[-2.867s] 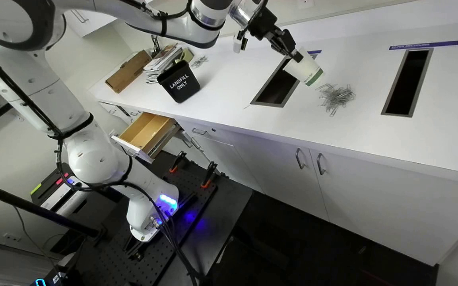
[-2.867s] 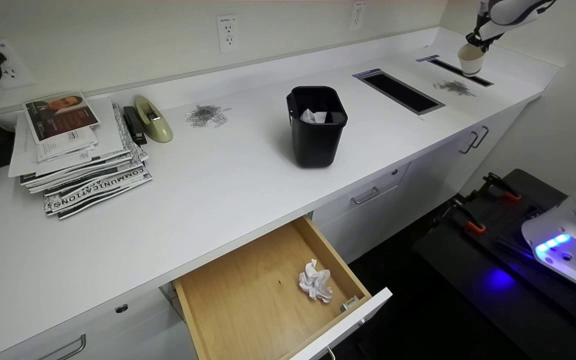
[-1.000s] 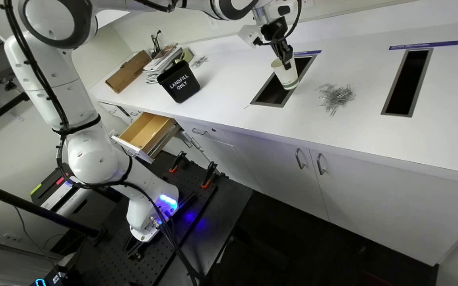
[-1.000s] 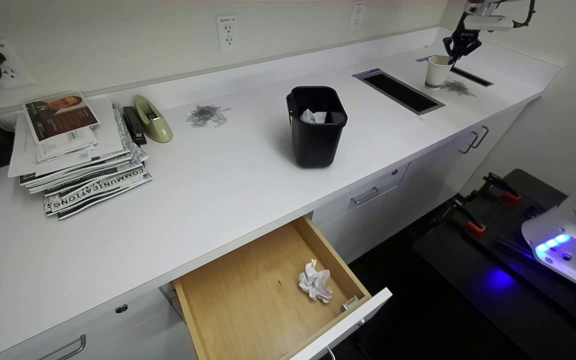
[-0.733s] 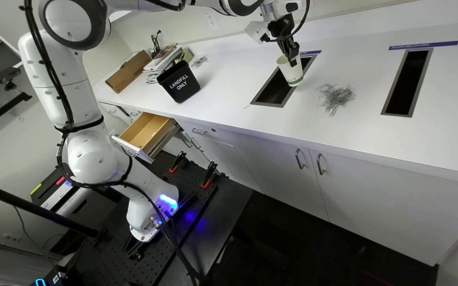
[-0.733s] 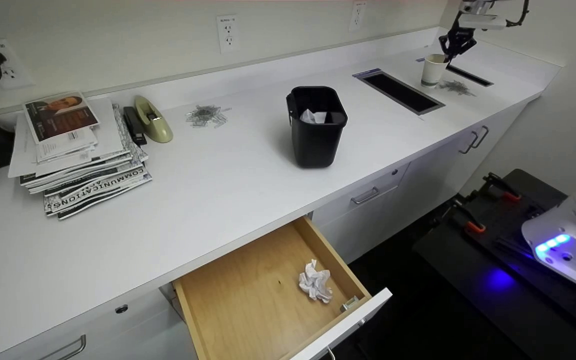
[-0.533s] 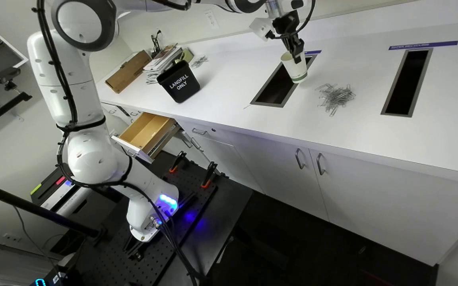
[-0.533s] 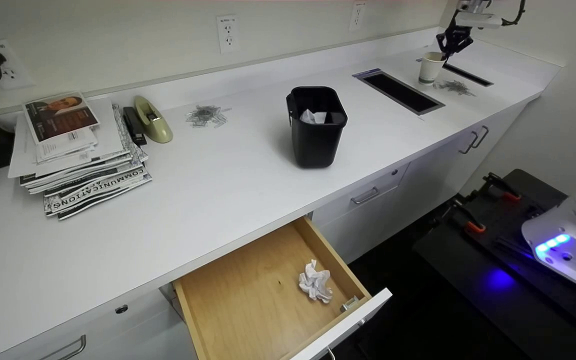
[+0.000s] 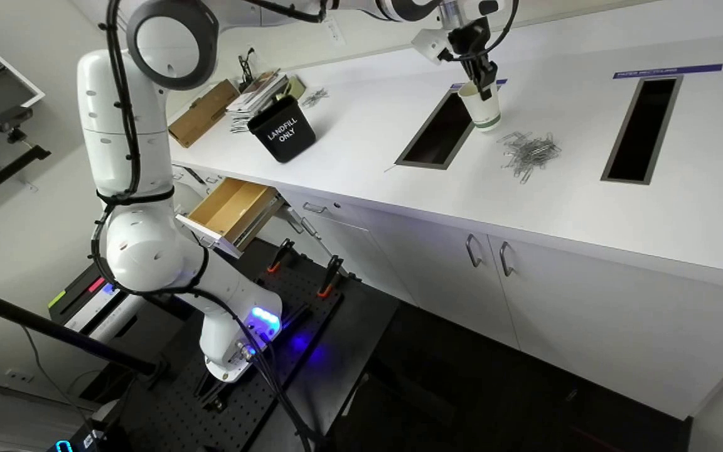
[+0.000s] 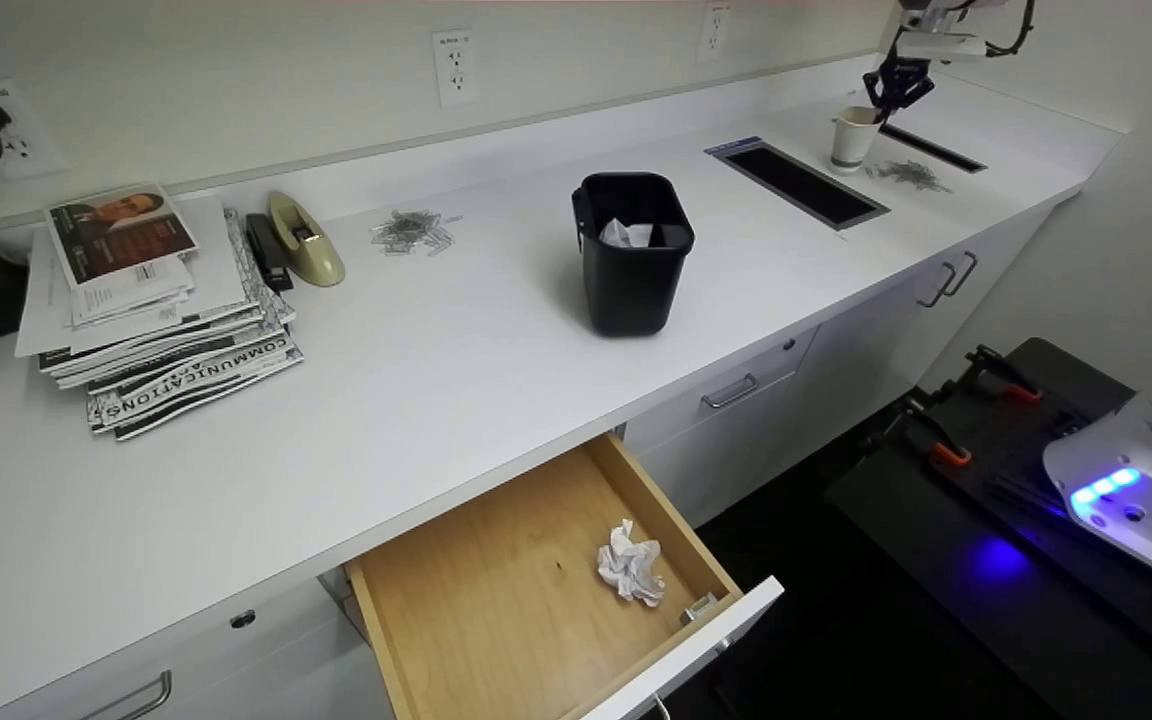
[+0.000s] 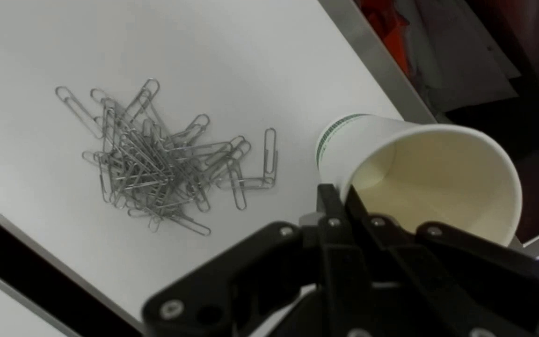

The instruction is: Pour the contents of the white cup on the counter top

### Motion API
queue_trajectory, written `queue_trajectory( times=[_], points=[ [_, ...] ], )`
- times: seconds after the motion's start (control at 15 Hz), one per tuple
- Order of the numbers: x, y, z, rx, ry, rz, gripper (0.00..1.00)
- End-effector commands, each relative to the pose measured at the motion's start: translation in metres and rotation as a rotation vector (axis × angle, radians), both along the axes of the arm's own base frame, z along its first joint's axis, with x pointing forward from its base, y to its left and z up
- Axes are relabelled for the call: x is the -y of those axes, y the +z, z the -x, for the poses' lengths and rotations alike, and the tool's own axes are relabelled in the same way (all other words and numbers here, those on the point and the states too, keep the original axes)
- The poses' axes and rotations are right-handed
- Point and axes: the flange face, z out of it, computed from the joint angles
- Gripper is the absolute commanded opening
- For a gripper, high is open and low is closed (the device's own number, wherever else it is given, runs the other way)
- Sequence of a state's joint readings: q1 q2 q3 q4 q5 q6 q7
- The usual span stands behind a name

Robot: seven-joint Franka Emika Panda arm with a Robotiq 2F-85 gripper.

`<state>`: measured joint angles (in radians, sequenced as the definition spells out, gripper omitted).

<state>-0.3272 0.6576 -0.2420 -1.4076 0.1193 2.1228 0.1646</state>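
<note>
Our hand (image 11: pixel 341 191) pinches the side of the white cup (image 11: pixel 431 178), near the paper clips (image 11: pixel 157 168) on the table (image 9: pixel 575 107). We think pouring is done, so we should set the cup flat beside the paper clips, off the dark slot (image 9: pixel 438 133), then let go.

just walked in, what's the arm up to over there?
The gripper is pinching the white cup at its rim, mouth up. A loose heap of paper clips lies on the counter top nearby, between two dark cut-outs. The wrist view shows no clips in the part of the cup's inside that isn't hidden, so the pour is probably done. Can't tell whether the cup's base touches the counter top; it hasn't been let go yet.
</note>
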Motion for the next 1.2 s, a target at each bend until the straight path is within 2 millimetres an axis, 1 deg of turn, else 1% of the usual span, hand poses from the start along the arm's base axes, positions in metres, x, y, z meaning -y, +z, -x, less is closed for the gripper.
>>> queue_trajectory(
  times=[0.0,0.13,0.27,0.33,0.4,0.47,0.8,0.93,1.0,1.07,1.13],
  points=[
    [0.005,-0.005,-0.011,-0.016,-0.021,-0.029,0.01],
    [0.006,-0.010,-0.014,-0.023,-0.018,-0.031,0.01],
    [0.007,-0.010,-0.017,-0.019,-0.011,-0.032,0.01],
    [0.008,-0.009,-0.018,-0.016,-0.005,-0.032,0.29],
    [0.008,-0.007,-0.018,-0.010,-0.001,-0.031,0.30],
    [0.008,-0.007,-0.019,-0.008,-0.003,-0.032,0.35],
    [0.010,-0.003,-0.017,0.004,-0.007,-0.038,0.74],
    [0.011,0.001,-0.015,0.013,-0.005,-0.041,0.87],
    [0.011,0.002,-0.014,0.015,-0.001,-0.048,0.96],
    [0.011,0.003,-0.012,0.020,0.000,-0.048,0.99],
    [0.011,0.004,-0.011,0.028,0.000,-0.048,1.00]
  ],
)
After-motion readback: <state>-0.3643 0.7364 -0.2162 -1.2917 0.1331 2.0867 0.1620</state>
